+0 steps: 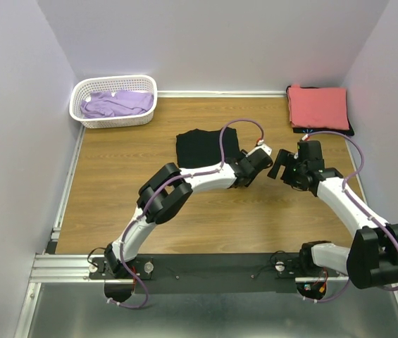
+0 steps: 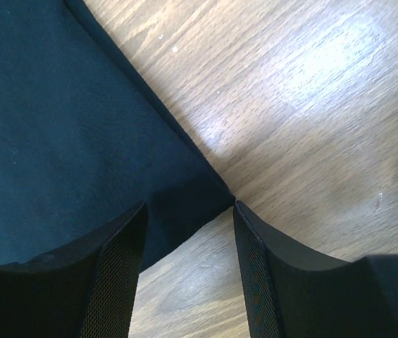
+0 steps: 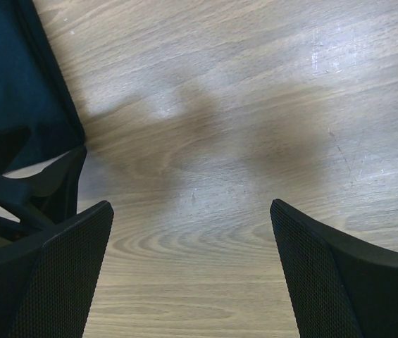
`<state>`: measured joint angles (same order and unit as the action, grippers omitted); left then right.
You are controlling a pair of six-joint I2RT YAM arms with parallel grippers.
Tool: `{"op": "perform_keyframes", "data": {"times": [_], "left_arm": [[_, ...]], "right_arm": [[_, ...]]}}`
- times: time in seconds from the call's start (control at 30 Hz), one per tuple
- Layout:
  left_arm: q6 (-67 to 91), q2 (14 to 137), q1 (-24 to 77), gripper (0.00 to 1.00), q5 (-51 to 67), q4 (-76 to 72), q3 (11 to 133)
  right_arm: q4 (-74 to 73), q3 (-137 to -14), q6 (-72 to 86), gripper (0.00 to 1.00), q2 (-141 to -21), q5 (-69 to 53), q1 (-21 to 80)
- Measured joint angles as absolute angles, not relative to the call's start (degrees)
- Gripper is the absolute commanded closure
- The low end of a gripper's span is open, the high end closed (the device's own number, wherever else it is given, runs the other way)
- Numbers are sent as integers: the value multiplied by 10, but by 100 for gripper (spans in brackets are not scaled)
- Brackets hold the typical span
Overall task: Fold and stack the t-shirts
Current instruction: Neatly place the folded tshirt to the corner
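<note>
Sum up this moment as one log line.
left gripper: open, straddling black t-shirt corner | right gripper: open, empty, over table | coral-red t-shirt: folded, far right | lavender t-shirt: in basket

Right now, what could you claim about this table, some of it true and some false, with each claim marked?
1. The purple shirt lies in the white basket. True.
2. The red shirt sits folded at the far right. True.
3. It lies straight on the wood. False: a dark shirt is under it.
4. A corner of the black shirt lies between the left fingers. True.
5. The other arm grips that shirt. False: the right fingers are open over bare table.
</note>
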<state>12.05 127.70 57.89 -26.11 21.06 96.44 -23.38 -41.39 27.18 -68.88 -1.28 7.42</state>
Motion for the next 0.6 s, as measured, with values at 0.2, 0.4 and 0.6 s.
{"op": "perform_keyframes", "data": {"times": [0.2,0.4,0.6], "left_arm": [[113,1284,579,52,-259,225,973],[109,1292,574,91,-248,229,984],[106,1290,569,100,-240,218,977]], "right_arm": [[-232,-410,272,1,-699,-13,74],[-227,-408,272,1,-700,-13,74],[-210,-408,277,1,-717,-18,74]]}}
